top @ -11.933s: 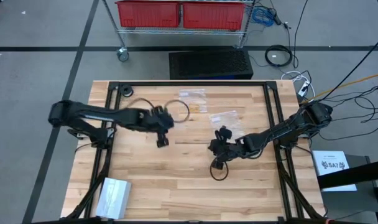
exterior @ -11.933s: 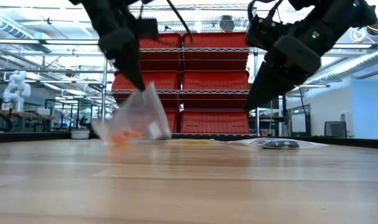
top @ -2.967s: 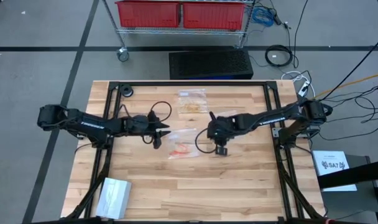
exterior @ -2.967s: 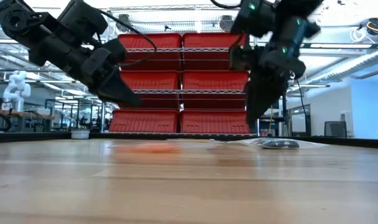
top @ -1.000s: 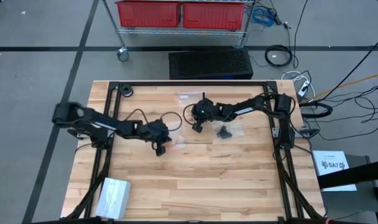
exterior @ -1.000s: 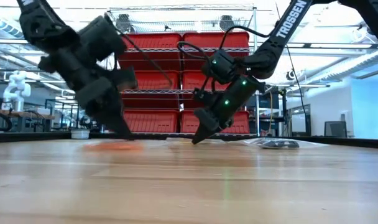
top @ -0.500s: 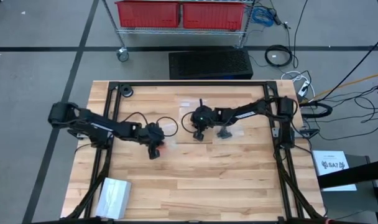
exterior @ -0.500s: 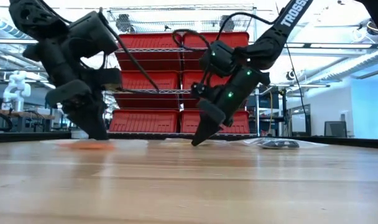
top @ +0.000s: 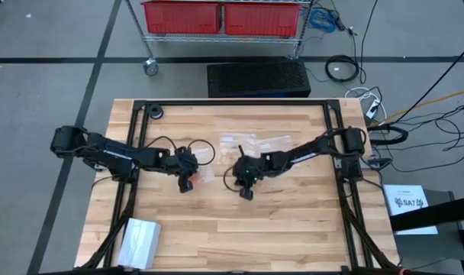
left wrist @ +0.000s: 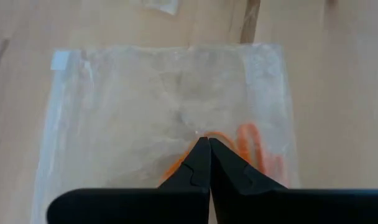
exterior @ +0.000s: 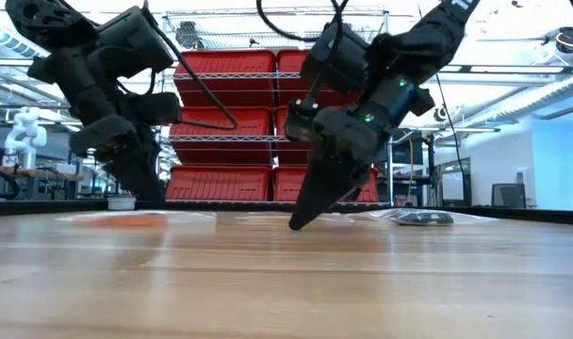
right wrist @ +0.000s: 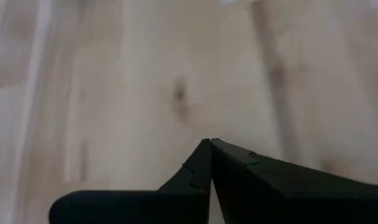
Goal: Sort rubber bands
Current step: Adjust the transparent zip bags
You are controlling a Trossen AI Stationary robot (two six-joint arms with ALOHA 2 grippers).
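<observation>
Dragging its clear bag [left wrist: 170,118] of orange rubber bands [left wrist: 254,146] leftward over the last second, the left gripper [top: 185,182] now presses its closed tips on that bag at the table's [top: 293,237] left-centre. The right gripper [top: 246,191], fingers pressed together and empty, has swung from the far bags to bare wood mid-table.

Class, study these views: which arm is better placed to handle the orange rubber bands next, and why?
Left. The left gripper, fingers shut, sits right over the clear bag holding the orange rubber bands. The right gripper, also shut, points at bare table with no bands in its wrist view.
</observation>
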